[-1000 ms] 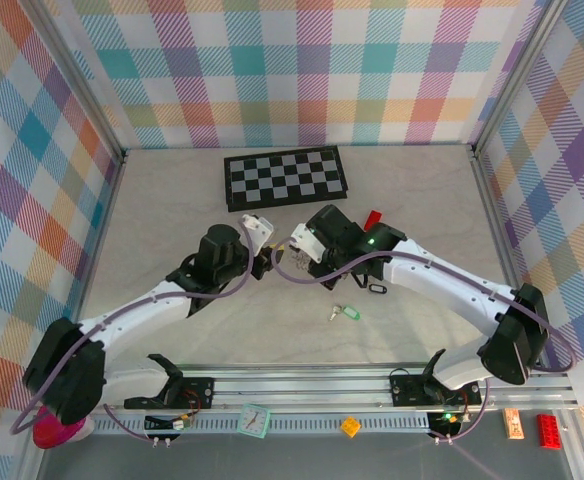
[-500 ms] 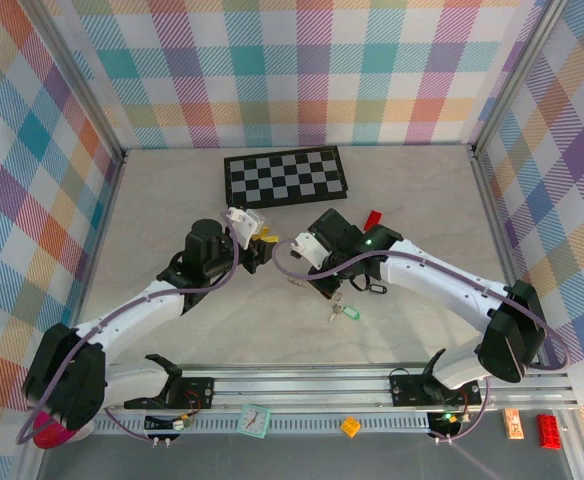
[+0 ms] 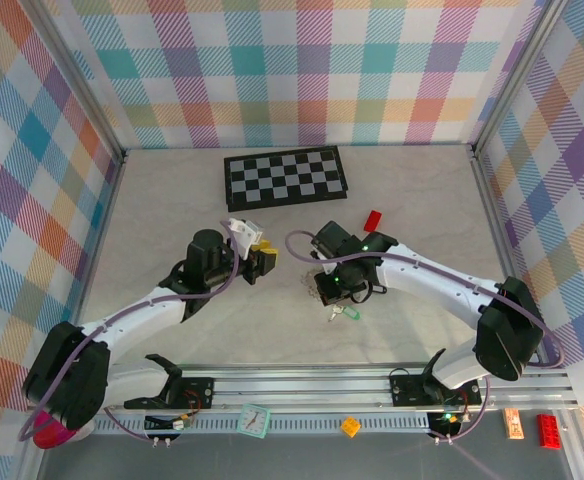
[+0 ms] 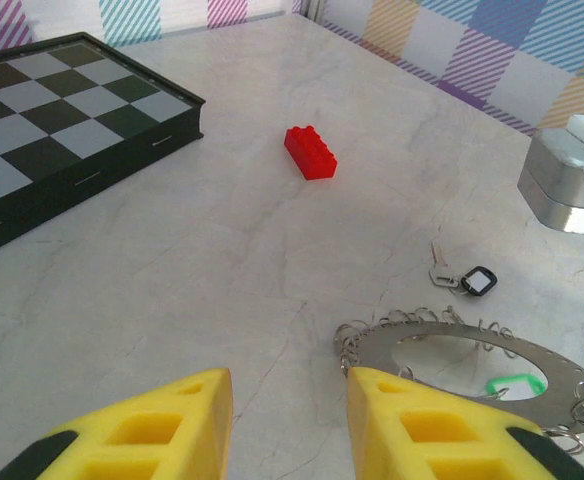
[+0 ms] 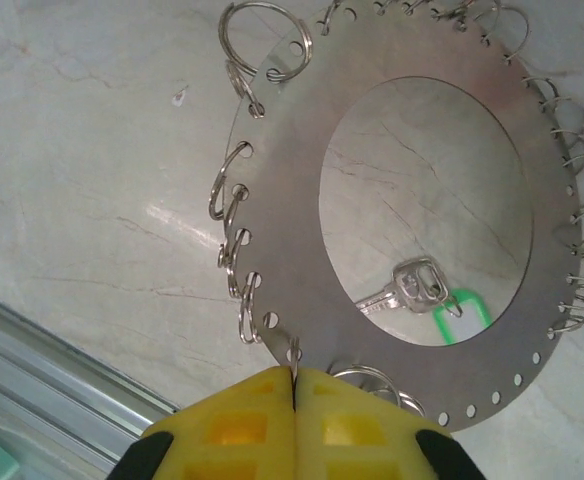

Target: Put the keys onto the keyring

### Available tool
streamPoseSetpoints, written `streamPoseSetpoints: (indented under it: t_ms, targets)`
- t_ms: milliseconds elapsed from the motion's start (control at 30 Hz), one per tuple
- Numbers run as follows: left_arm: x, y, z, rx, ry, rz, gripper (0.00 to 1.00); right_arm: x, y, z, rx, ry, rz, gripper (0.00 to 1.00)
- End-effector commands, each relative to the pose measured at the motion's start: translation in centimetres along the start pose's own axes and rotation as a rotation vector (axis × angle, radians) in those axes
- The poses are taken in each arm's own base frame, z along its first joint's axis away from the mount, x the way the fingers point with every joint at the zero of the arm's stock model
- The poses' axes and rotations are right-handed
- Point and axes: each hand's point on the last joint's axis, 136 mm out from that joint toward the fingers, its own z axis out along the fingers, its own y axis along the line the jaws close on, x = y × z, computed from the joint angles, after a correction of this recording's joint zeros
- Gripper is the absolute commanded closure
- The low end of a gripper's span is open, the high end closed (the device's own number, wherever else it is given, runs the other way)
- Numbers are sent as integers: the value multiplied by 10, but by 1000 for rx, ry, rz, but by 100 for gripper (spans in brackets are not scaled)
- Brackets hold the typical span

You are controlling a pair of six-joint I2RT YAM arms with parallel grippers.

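keyring (image 5: 282,230): wide flat grey metal disc with a big central hole, a row of small holes round the rim and wire loops hanging off many of them. right gripper (image 5: 294,385) is pinched tight on the rim edge nearest it, at one loop. ring spreads away from the fingertips, roughly level, held clear above the table. seen from the left gripper (image 4: 287,420) it sits ahead and to the right, near, not touching
green key (image 5: 417,290): silver blade, silver head with a green tag, flat on the table under the ring, visible through the hole, just ahead of the right gripper
black key (image 4: 469,281): flat on the table just past the ring's far rim from the left gripper, apart from the ring
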Motion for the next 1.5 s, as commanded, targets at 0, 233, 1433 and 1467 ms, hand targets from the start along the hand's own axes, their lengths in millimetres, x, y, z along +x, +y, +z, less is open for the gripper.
streamPoseSetpoints:
  t_ms: [0, 233, 1433, 1467]
  targets:
    - [-8, -14, -3, 59, -49, 23, 66, -2, -1, 0, -1, -5, 141, 100]
    - [3, -45, -4, 131, -49, 114, 70, -12, 10, 5, -123, 30, 285, 100]
    - [29, -8, -34, -319, -158, -14, 70, -87, 41, 72, -225, 55, 362, 90]
    - [29, -7, -37, -330, -152, -24, 69, -88, 42, 75, -222, 59, 347, 82]
